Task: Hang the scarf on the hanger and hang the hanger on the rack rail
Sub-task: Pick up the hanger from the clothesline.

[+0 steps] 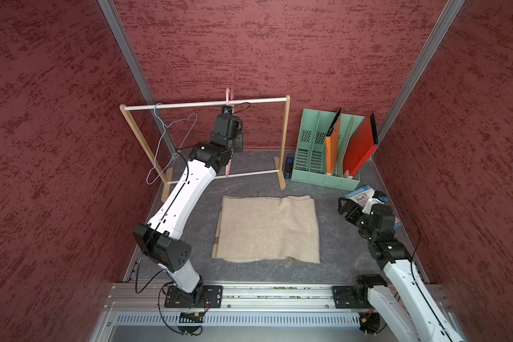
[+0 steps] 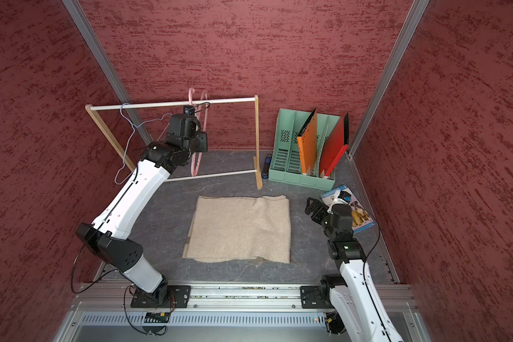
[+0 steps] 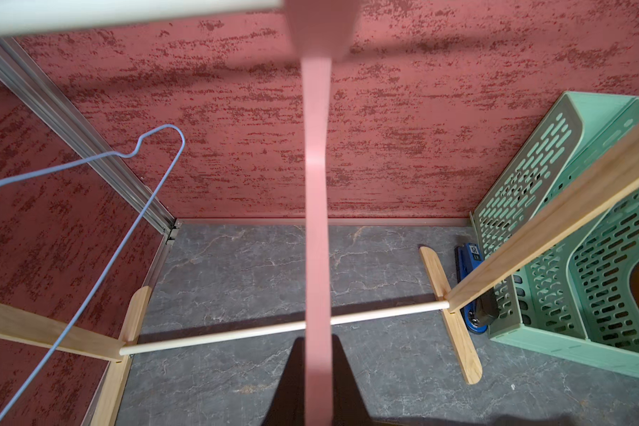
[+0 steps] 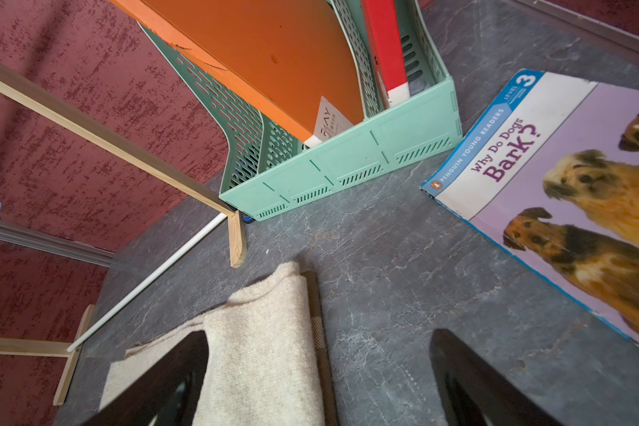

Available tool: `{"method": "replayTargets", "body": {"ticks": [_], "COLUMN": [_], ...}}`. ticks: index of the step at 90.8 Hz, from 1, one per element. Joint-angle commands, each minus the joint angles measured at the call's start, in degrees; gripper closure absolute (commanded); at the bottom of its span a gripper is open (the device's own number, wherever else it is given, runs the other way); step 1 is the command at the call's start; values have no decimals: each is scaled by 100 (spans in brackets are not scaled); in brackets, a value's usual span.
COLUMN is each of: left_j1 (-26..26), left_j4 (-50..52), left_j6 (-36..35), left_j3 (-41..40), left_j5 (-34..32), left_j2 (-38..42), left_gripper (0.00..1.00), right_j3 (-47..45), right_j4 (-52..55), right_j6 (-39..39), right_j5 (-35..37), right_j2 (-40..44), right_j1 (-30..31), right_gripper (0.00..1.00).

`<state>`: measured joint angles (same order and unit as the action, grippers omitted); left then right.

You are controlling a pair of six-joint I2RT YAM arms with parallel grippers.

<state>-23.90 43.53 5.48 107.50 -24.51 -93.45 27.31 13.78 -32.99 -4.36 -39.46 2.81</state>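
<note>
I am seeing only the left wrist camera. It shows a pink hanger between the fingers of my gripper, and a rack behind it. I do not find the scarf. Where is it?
Observer: The scarf lies folded flat on the table, in front of the rack, and nothing is touching it.
Operator: Thank you. In what state is the other gripper?
Observer: The right gripper is open and holds nothing. It is close to the scarf's corner nearest the file holder.
</note>
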Motion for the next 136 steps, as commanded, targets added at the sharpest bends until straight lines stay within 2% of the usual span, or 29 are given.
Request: {"method": "replayTargets", "body": {"ticks": [1,27,51,76,85,95,115,128,136], "left_j1": [-76,-258,-1084,-2301,-2747,-3380,-4695,-5160,-5233], "left_j4": [-578,-991,-1039,-886,-1141,-1580,-1845,-2034,-2077], "left_j6": [-62,44,407,1998,2734,3477,4489,5065,5171], "left_j3": [-353,-1667,-3045,-4882,-5632,-6355,-7012,-7172,-7134], "left_j5": [-78,58,-133,-472,-555,-998,-2167,-2551,-2589], "left_j2": [378,1216,2559,3992,4447,4899,4863,4396,4157], "left_gripper": [100,100,100,100,100,100,100,100,100], "right_j3": [134,130,246,271,78,-197,-501,-772,-894], "right_j4": [82,116,615,889,579,112,-212,-603,-849], "right_j6": [118,255,408,179,-60,-354,-342,-461,-583], "right_j5": [-152,-534,-1313,-2416,-2712,-2903,-3001,-3108,-3151], "right_j2": [-35,-222,-521,-635,-681,-754,-1157,-1486,-1581], "right_j1": [41,37,37,39,44,41,46,56,79], "right_gripper": [1,1,2,1,2,2,5,9,10]}}
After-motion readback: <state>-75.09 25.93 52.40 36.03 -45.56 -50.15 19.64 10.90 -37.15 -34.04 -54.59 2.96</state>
